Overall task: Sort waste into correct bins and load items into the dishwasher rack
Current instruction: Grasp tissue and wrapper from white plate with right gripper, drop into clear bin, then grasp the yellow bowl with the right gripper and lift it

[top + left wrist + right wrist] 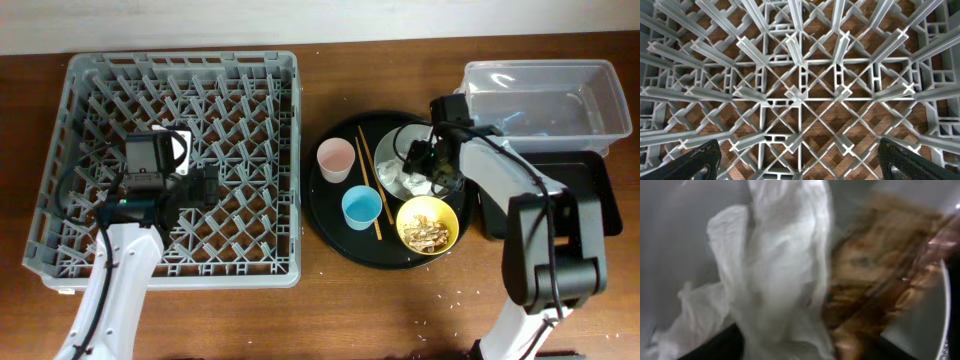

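Note:
The grey dishwasher rack (90,100) is at the left. My left gripper (205,188) hovers over its pegs (800,95), open and empty (800,162). On the round black tray (330,225) stand a pink cup (335,158), a light-blue cup (361,207), chopsticks (368,185), a yellow bowl (445,215) of beige scraps (425,228) and a white plate (398,145). My right gripper (435,165) is low over the plate. Its open fingers (800,350) straddle a crumpled white napkin (775,280) and a brown-gold wrapper (875,270). That view is blurred.
The clear tub (545,72) stands at the back right. The shallower black tray (590,175) lies just in front of it, partly under my right arm. Small crumbs lie on the wooden table (440,300) in front of the round tray.

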Motion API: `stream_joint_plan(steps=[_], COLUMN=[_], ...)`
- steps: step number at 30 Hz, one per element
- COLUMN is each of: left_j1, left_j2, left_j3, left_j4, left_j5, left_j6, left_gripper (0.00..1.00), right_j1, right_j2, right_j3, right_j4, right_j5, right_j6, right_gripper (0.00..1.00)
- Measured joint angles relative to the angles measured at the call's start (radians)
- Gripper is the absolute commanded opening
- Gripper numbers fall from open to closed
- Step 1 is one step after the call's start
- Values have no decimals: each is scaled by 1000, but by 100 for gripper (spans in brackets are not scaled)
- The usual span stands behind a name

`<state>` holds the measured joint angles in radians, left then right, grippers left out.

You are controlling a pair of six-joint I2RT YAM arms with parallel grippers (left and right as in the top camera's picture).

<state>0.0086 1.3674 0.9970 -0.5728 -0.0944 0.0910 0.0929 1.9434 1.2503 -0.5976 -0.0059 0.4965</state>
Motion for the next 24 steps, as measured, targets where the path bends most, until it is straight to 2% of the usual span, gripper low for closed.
stream_joint_plan(steps=[1, 2, 7, 9, 14, 18, 21, 22, 23, 24], left_j1=[0, 0, 0, 0, 0, 0, 0, 0, 0, 0], left_j2=[2, 2, 2, 2, 2, 2, 2, 2, 2, 2], left_j3=[0, 0, 0, 0, 0, 0, 0, 0, 0, 0], left_j4=[0, 0, 0, 0, 0, 0, 1, 0, 2, 1], left_j5=[0, 0, 0, 0, 0, 0, 0, 0, 0, 0], left_j6=[0, 0, 0, 0, 0, 0, 0, 0, 0, 0], left_gripper=[99, 99, 99, 99, 99, 99, 99, 99, 99, 99], right_j1=[0, 0, 0, 0, -12, -112, -204, -236, -259, -277], right_j2=[0, 2, 8, 5, -111, -274, -272, -225, -178, -127], right_j3=[0, 0, 4, 42, 291, 516, 533, 533, 532, 531], right_j4=[4, 7, 23, -23, -167, -135, -85, -64, -46, -29], right_j5=[5, 10, 28, 21, -4, 109, 240, 275, 294, 309], right_j6=[1, 0, -30, -64, -89, -80, -77, -77, -77, -77], right_gripper=[12, 4, 4, 4, 4, 4, 4, 5, 18, 40])
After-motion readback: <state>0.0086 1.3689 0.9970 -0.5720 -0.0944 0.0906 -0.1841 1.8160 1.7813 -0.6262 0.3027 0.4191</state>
